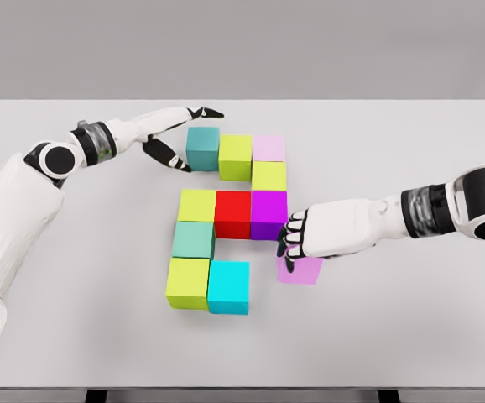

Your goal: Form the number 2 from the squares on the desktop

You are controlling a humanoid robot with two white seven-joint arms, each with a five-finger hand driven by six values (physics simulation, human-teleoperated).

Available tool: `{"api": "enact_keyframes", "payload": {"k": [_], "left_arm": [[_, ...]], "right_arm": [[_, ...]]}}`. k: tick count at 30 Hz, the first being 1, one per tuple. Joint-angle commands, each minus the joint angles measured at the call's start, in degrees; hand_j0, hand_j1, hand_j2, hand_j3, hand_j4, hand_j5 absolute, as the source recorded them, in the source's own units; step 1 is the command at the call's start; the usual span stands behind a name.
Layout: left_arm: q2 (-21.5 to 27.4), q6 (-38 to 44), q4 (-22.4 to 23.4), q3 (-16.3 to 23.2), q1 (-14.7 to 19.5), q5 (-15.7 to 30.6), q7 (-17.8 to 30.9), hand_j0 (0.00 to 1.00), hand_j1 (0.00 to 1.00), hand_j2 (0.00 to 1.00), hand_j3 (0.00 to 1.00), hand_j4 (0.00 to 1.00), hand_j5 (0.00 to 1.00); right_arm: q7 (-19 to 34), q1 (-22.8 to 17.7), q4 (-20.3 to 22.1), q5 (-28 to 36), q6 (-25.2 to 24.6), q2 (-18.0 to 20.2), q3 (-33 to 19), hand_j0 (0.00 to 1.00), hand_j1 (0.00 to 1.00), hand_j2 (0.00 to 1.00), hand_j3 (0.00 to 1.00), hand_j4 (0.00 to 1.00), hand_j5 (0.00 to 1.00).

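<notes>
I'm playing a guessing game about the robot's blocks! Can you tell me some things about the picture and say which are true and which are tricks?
1. The red block sits between a yellow-green block and a purple block. True.
2. The right hand has its fingers on the light pink block. True.
3. The left hand is holding the cyan block. False: it is open beside the teal block, holding nothing.
4. The light pink block already touches the cyan block. False: bare table shows between them.
</notes>
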State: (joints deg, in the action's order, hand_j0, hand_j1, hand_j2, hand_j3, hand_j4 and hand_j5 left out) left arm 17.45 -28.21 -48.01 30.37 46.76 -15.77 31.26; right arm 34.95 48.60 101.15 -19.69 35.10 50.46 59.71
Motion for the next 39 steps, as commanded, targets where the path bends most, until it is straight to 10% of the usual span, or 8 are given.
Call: {"api": "enact_keyframes", "payload": {"k": [1, 19, 24, 39], "left_arm": [[0.04, 0.43, 0.55, 0.74, 0.0, 0.3, 0.03, 1.0, 1.0, 1.0, 1.0, 1.0, 1.0], [0.31, 0.52, 5.56, 5.14, 4.66, 0.39, 1.96, 1.0, 1.0, 1.0, 1.0, 1.0, 1.0], [0.31, 2.37, 6.26, 5.31, 5.01, 0.39, 3.74, 1.0, 1.0, 1.0, 1.0, 1.0, 1.0], [0.66, 1.75, 6.17, 6.45, 5.19, 0.39, 3.74, 1.0, 1.0, 1.0, 1.0, 1.0, 1.0]], "right_arm": [[0.05, 0.09, 0.01, 0.27, -0.1, 0.08, 0.05, 0.94, 0.94, 0.94, 0.94, 0.94, 0.94], [0.05, 1.58, -1.48, 5.72, -0.1, 8.69, -5.66, 1.0, 1.0, 1.0, 1.0, 1.0, 1.0], [0.05, -0.7, -8.69, 5.1, -0.1, 5.71, -5.93, 1.0, 1.0, 1.0, 1.0, 1.0, 1.0], [0.05, -4.04, -4.3, 1.76, -0.1, 4.92, -4.17, 1.0, 1.0, 1.0, 1.0, 1.0, 1.0]]}}
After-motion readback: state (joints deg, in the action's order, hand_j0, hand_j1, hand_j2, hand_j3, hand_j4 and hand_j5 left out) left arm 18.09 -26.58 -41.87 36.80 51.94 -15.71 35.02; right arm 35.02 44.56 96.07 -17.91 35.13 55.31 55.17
